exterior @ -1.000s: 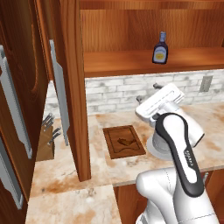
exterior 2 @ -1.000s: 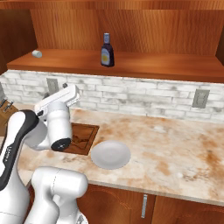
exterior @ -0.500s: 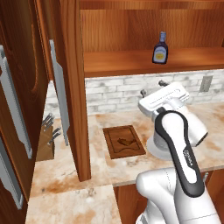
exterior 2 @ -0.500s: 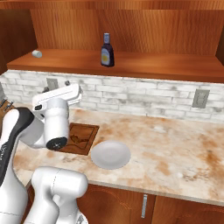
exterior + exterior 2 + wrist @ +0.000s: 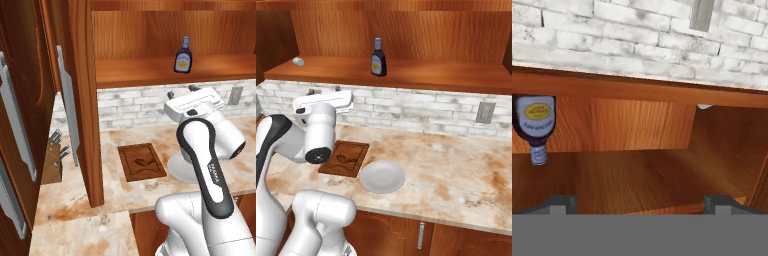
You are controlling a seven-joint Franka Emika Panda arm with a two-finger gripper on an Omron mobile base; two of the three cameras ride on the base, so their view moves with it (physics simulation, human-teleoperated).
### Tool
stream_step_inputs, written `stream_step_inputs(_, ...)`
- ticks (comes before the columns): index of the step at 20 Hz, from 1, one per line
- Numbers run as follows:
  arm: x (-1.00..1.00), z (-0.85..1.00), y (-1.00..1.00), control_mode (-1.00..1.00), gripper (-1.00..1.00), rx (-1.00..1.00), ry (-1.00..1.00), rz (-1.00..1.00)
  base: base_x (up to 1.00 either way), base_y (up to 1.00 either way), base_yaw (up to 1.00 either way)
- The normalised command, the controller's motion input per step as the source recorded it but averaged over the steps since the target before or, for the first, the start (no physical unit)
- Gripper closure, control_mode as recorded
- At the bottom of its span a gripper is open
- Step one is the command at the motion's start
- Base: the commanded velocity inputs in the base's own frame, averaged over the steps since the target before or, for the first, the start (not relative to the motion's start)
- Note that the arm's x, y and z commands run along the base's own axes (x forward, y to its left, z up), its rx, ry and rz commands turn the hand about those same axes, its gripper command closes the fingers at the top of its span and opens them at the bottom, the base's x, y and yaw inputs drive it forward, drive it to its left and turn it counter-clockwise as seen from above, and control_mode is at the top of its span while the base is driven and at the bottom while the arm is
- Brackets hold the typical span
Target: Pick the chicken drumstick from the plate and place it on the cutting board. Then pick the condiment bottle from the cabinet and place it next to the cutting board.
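Note:
The chicken drumstick lies on the dark cutting board. The white plate sits bare to the board's right; the arm half hides the plate in the left base view. On the cabinet shelf the condiment bottle stands upright. My gripper is open and holds nothing. It points at the brick wall, below the shelf and left of the bottle. The hand view is rolled over, so the bottle hangs cap-down at its left.
An open cabinet door with a grey bar handle stands left of the board, a knife block beyond it. A small pale object lies at the shelf's left end. A wall outlet is on the bricks.
The hand has risen a little above the board and turned level toward the back wall. Its jaws have stayed wide. Drumstick, plate and bottle have not moved.

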Motion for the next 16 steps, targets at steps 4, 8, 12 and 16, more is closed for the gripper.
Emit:
stream_step_inputs(4, -0.09, 0.32, -0.16, -1.00, -1.00, 0.11, 0.07, 0.00, 0.00, 0.00, 0.00)
stream_step_inputs(8, -0.08, 0.30, -0.15, -1.00, -1.00, 0.10, 0.06, 0.00, 0.00, 0.00, 0.00)
stream_step_inputs(12, -0.03, 0.29, -0.15, -1.00, -1.00, 0.10, 0.07, -0.01, 0.00, 0.00, 0.00)
stream_step_inputs(16, -0.01, 0.32, -0.15, -1.00, -1.00, 0.09, 0.08, -0.01, 0.00, 0.00, 0.00)
